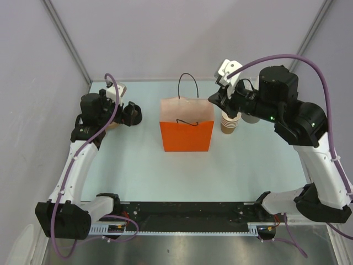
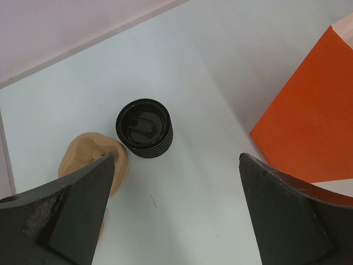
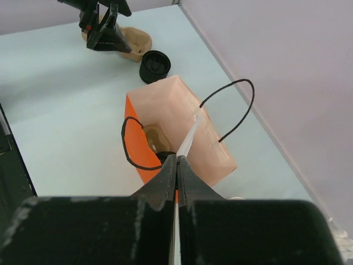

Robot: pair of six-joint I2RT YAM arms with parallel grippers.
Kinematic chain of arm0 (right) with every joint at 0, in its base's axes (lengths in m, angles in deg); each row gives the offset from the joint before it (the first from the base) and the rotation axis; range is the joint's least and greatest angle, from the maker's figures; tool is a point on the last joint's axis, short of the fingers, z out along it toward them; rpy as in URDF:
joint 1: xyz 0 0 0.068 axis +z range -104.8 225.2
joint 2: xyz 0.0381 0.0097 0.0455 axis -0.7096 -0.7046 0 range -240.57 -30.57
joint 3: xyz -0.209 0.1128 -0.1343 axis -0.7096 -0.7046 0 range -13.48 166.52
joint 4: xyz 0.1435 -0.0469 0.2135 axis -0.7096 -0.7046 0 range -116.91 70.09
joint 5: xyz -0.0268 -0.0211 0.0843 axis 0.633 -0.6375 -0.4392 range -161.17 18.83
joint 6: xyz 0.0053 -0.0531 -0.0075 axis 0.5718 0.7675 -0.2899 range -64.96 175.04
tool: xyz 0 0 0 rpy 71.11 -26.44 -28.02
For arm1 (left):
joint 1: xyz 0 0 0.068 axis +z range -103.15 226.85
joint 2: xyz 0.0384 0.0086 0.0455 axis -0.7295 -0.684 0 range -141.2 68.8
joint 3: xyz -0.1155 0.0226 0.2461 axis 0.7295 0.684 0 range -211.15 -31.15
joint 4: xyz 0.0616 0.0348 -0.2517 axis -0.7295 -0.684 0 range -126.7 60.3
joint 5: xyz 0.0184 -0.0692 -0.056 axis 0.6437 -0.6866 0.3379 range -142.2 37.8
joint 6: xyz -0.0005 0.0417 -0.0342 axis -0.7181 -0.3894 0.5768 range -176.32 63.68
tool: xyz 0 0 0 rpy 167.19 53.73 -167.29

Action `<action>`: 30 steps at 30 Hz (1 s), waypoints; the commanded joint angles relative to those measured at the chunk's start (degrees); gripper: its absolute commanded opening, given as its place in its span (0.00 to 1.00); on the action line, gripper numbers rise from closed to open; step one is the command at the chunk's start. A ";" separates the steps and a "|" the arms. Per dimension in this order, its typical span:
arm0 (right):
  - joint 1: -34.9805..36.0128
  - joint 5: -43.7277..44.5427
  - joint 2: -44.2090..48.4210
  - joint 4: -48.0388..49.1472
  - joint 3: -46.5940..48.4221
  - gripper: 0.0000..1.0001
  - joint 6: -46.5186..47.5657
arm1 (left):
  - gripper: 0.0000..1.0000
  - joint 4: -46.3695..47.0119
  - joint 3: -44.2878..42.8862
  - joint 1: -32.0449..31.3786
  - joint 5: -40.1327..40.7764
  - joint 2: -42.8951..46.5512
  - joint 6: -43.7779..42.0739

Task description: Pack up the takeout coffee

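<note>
**Cup holder in the bag, right tool over the mouth**

The left tool (image 2: 176, 165) hangs over the desk (image 1: 138, 165) with its fingers spread wide and nothing between them. Ahead of it, nearer its left finger than its right, stands a stack of black lids (image 2: 144, 128). A tan moulded piece (image 2: 91, 157) lies just beside that stack, partly under the tip of the left finger. The orange bag (image 1: 186, 137) stands off to this tool's right – well apart from both fingers.

The right tool (image 3: 177, 160) hovers above the bag's open mouth. Its fingers are pressed together on a thin white stick (image 3: 187, 138), which slants forward over the opening. Below the fingertips and slightly to their left, down inside the bag, a tan cup (image 3: 152, 137) holder shows. A black piece (image 3: 165, 157) sits at its near edge, partly hidden by the fingers – whether it is seated on a cup I cannot tell.

Behind this tool, on the bag's right, stands a stack of tan cups (image 1: 230, 122).
</note>
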 commanded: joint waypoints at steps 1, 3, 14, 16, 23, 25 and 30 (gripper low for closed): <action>1.38 -0.42 -2.03 -1.18 -0.86 0.00 -0.73 | 0.99 2.04 0.18 0.52 0.33 1.00 -1.01; 2.95 0.37 -3.69 -1.36 -1.30 0.00 -0.38 | 0.99 2.04 0.35 0.61 0.33 1.17 -1.01; 9.03 13.64 -15.47 -1.45 1.60 0.00 0.33 | 0.99 2.39 0.97 0.61 0.24 1.44 -1.10; 9.99 16.70 -17.40 -0.49 1.95 0.00 0.77 | 1.00 2.48 1.06 0.61 0.16 1.26 -1.01; 13.07 26.47 -21.71 3.03 2.82 0.00 3.75 | 1.00 2.57 1.14 0.61 -0.63 1.26 -0.84; 13.42 27.97 -22.77 3.56 3.70 0.00 4.19 | 1.00 2.65 1.23 0.61 -0.63 1.26 -0.66; 13.51 29.90 -26.11 4.17 5.02 0.00 4.20 | 0.99 2.66 1.32 0.61 -0.90 1.35 -0.66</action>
